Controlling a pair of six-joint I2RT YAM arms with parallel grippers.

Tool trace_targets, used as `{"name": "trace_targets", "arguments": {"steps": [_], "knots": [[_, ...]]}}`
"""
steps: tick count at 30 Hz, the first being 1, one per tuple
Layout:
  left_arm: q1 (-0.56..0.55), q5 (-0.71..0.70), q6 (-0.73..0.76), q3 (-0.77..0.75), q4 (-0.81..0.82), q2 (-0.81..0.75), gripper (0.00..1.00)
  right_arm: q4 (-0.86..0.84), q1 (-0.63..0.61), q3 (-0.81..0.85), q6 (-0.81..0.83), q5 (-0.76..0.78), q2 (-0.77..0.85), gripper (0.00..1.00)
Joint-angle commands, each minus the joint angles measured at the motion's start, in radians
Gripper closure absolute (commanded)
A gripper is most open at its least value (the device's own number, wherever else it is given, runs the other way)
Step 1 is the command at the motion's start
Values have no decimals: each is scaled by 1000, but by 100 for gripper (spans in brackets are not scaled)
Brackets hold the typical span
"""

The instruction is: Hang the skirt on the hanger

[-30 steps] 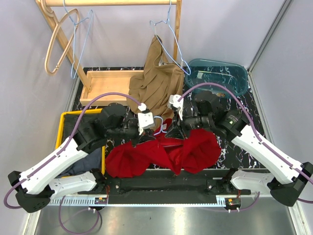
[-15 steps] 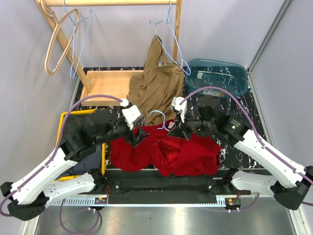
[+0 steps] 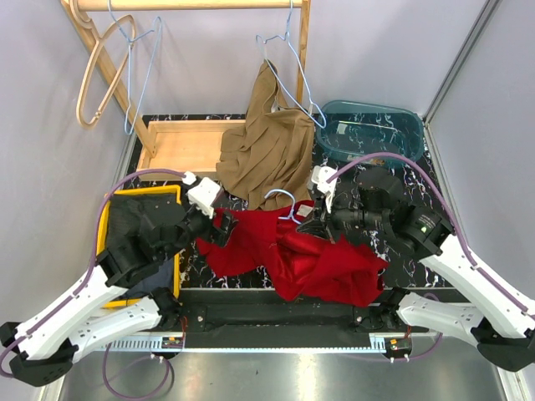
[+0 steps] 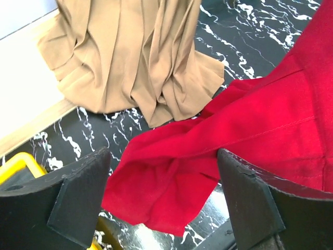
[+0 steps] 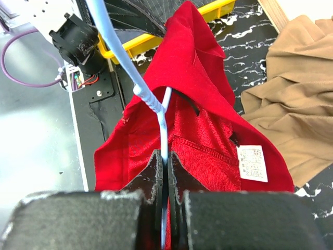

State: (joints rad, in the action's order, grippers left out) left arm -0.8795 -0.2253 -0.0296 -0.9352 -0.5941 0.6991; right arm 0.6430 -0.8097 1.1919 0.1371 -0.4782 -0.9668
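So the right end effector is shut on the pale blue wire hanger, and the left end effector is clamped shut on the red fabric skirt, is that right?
Not quite. The left end effector is open, spread wide above the red fabric skirt, as the left wrist view shows. The right end effector is indeed shut on the pale blue wire hanger.

red skirt, pale blue hanger, tan garment

Grey walls, black marbled tabletop
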Motion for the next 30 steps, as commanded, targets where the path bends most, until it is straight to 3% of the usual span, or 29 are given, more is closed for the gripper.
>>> {"name": "trace_targets", "arguments": {"steps": [1,5,10,14,17,21,22,25,30], "knots": [[-3,-63,-79,30,-6,-41,12,-32,3,80,-10,13,49,100],[-1,-40,-98,56,-24,-64,12,-22,3,83,-8,20,71,100],[-1,116,-81,85,-1,-105,12,-16,3,81,-11,24,85,100],[-1,55,-118,127,48,-72,19,-19,3,80,-13,4,96,100],[-3,-3,-148,125,77,-14,36,-19,3,75,-16,-2,103,100],[-1,-77,-173,92,88,56,74,-9,3,67,-17,9,115,100],[-3,-97,-177,85,83,65,88,-5,3,66,-17,13,122,100],[7,-163,-194,59,67,89,100,23,3,72,-25,26,129,100],[83,-255,-254,-2,8,142,100,61,1,86,-24,26,152,100]]}}
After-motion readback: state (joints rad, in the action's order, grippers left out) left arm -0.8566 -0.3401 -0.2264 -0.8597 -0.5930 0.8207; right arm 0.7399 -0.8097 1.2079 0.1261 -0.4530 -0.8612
